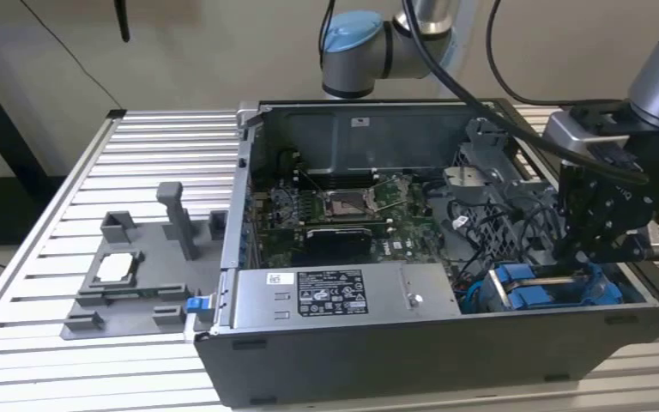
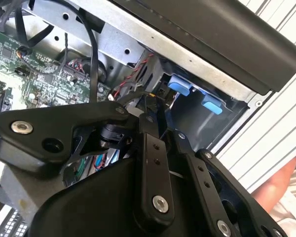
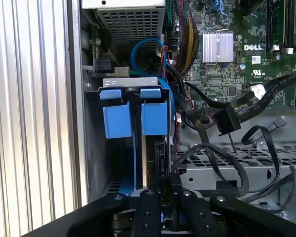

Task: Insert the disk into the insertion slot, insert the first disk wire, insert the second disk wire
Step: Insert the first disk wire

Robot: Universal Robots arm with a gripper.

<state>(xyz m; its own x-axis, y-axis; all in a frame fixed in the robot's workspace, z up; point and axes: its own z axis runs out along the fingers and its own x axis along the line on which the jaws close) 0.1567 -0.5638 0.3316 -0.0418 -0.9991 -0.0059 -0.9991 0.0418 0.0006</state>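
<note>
Disk (image 3: pixel 148 158) stands edge-on in the insertion slot (image 3: pixel 133 83) near the case's near corner at the exterior view's right, pincer (image 3: pixel 164 182) closed narrowly over it, hold unclear; I'd press straight down, gently.

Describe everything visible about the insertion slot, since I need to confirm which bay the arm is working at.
The insertion slot is a narrow bay of grey sheet metal. Two bright blue plastic tabs hang side by side from its rim. It sits against the case's side wall, next to the grey power supply box. In the exterior view it lies in the case's near corner, on the exterior view's right. A blue cable loops beside it, and the gripper hovers right at its opening.
</note>
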